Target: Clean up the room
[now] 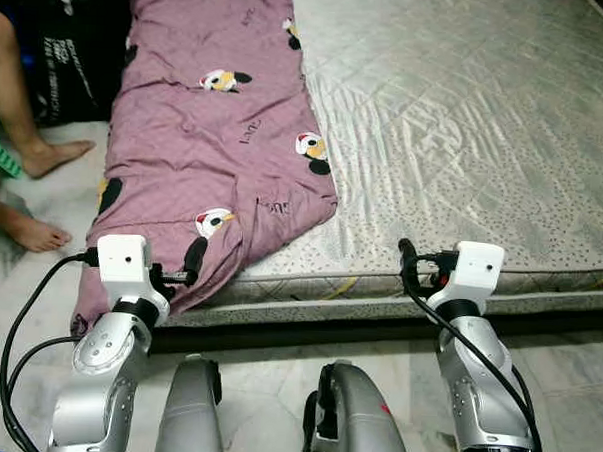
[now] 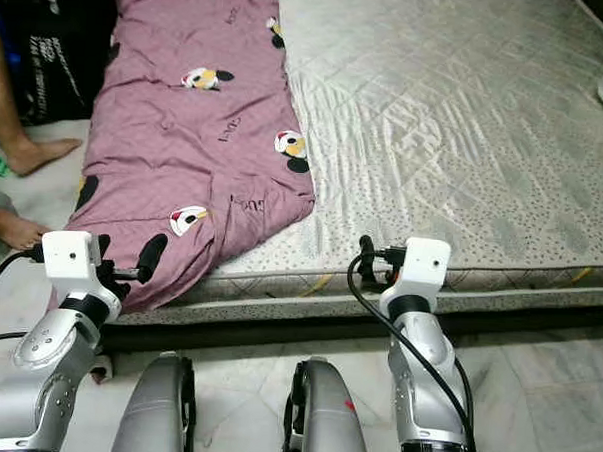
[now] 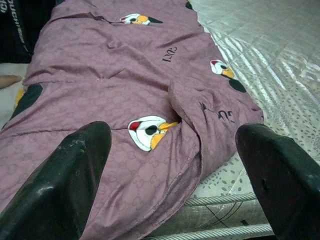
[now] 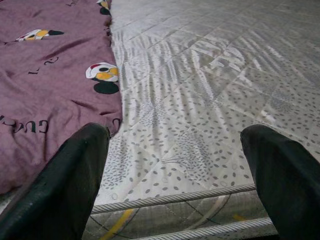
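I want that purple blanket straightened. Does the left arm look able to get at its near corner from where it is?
Probably yes. The left gripper is open right at the purple blanket where it hangs over the mattress edge, with nothing between them.

Running off the frame at twelve o'clock: purple quilt and mattress. Showing only bare legs at nine o'clock, rest of the person being cut off. Hiding floor beneath quilt's overhang.

Even, bright indoor light; sheen on mattress; deep shadow under its edge; wrist-view fingers soft-focus.
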